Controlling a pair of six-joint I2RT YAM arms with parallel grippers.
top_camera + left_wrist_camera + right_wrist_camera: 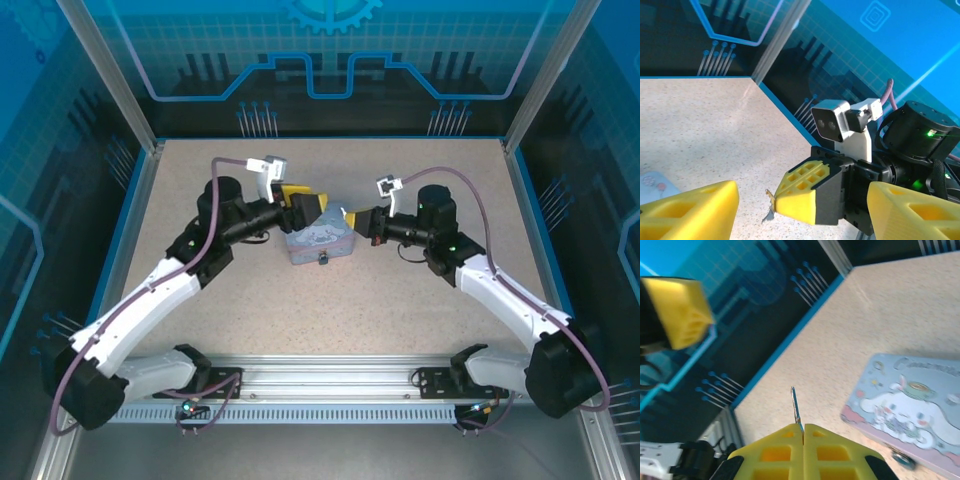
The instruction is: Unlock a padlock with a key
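Qty: 2 arms, L arm [150,300] + R arm [505,300]. 2 grippers, L gripper [312,205] at box's 12 o'clock, R gripper [803,427] at its 2. 1 tin box [318,243] (pale blue, cartoon lid). 1 key [795,402]. 1 padlock [323,259], box's 6 o'clock edge.

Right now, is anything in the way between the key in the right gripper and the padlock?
Nothing visible blocks it. The right gripper is shut on the key near the tin box; the padlock sits on the box's near side. The left gripper hangs open beside, not between.
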